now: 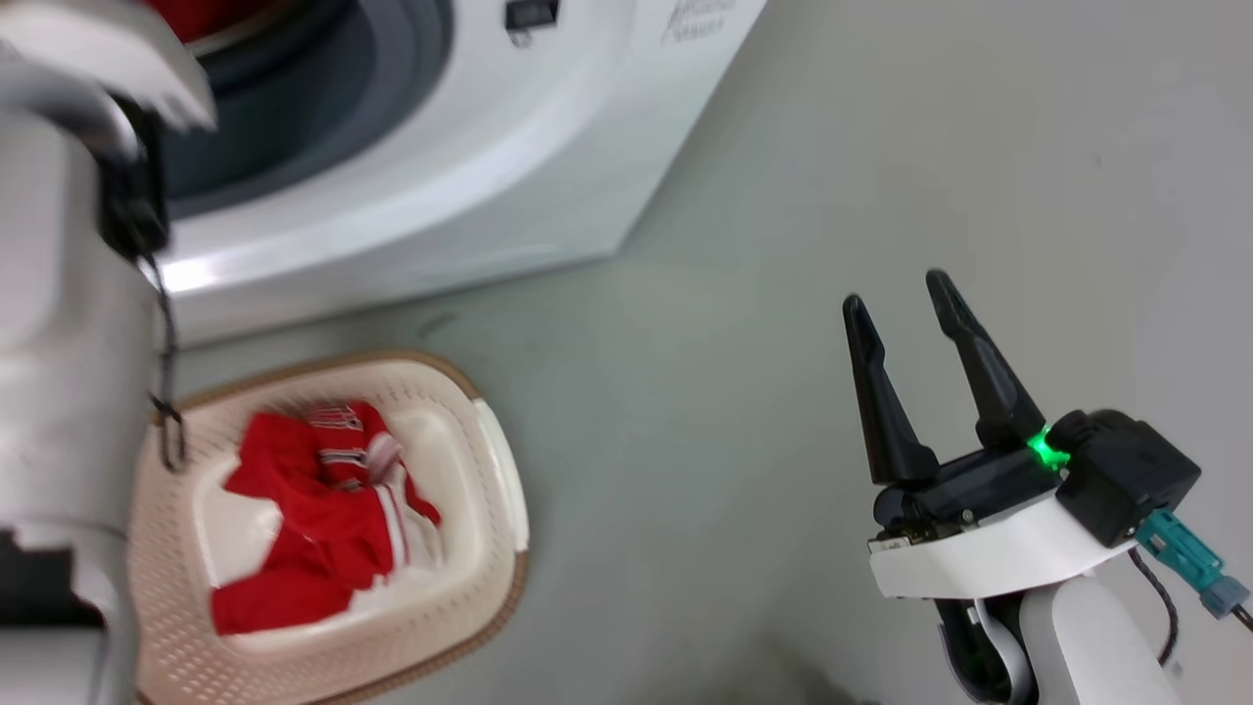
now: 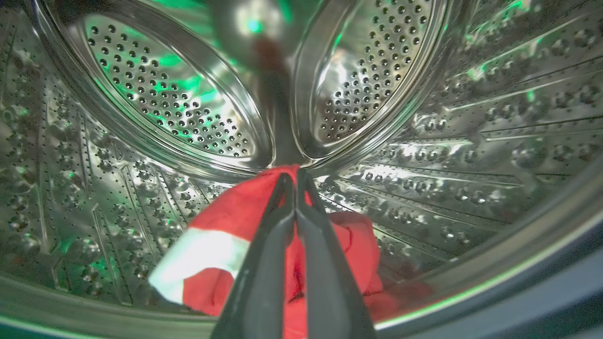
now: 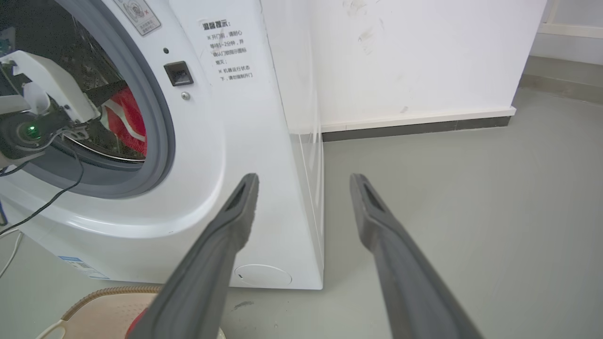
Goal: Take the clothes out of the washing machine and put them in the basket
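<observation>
Status from our side:
- left gripper (image 2: 294, 175): inside the drum (image 2: 155, 103) of the washing machine (image 1: 470, 166), fingers clamped together on a red garment (image 2: 221, 221). The cloth, with its white band, hangs off the tips in the lower part of the drum. In the right wrist view we see red fabric with a white stripe through the grey porthole seal (image 3: 160, 132), with the left wrist's white housing in front of it
- right gripper (image 1: 895, 287): fingers spread wide with nothing between them, over bare grey floor (image 1: 783, 196) to the right of the machine, well apart from everything. A green light is lit at its base
- basket (image 1: 494, 460): on the floor just in front of the washer, below the porthole. The clothes (image 1: 323, 509) in it are red with white stripes, bunched on the bottom. A patterned white patch on one piece is too blurred for us to read
- writing: a sticker (image 3: 228, 49) on the washer front, right of the porthole, is headed 温馨提示. In the small Chinese print below we make out "1-2分钟"; the rest is marginal
- a second sticker (image 3: 141, 16) at the porthole's upper edge carries a round mark and a red cross; its text is too small to read
- blue-edged label (image 3: 77, 266) low on the front: unreadable
- grey script (image 1: 700, 20) on the panel in the head view: blurred, can't read
- small dark square catch (image 3: 178, 73): between the seal and the sticker
</observation>
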Available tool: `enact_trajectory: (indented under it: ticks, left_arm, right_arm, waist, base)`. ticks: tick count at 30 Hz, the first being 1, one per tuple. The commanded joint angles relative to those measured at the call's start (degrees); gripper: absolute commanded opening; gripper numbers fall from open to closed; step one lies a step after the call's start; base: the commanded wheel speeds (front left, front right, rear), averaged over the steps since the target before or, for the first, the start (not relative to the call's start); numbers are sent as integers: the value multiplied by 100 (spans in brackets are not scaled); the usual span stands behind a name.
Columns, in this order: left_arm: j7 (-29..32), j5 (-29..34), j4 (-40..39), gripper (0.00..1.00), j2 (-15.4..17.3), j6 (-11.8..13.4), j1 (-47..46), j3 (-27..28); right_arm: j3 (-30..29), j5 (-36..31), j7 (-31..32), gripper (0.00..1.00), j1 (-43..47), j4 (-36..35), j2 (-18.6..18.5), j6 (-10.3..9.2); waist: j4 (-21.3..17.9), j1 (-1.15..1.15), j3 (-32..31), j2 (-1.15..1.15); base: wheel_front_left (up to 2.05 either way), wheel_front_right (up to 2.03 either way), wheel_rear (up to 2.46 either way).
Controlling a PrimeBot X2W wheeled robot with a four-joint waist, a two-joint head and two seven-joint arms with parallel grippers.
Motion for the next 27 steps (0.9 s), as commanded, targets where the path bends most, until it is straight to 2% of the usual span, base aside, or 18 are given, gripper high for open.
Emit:
enact_trajectory:
  ticks: [1,7,15,21,27]
  left_arm:
    - [-50,-52,-67,0,-40,-27,199,41]
    - [-117,-195,-697,0,-161,-77,1240,230]
    - [-118,-51,-2214,0,-340,-73,2724,429]
    - [-112,55,-3548,0,-541,113,4031,359]
    - [-64,251,-4969,0,-567,445,5246,237]
  right_arm:
    - [-32,-55,26,100,67,34,-3,-3]
    - [-143,-147,222,100,335,69,-4,-3]
    - [-313,-216,410,100,683,-18,-3,-3]
    - [-472,-261,544,100,939,-122,-2,-3]
    - [-633,-338,684,100,1170,-291,-2,-3]
  waist:
    - [288,0,-565,0]
    - [455,0,-1289,0]
    - [731,0,-2032,0]
    - [944,0,-2487,0]
    - [1179,0,-2639,0]
  base:
    - [0,0,0]
    - [0,0,0]
    - [0,0,0]
    - [0,0,0]
    - [0,0,0]
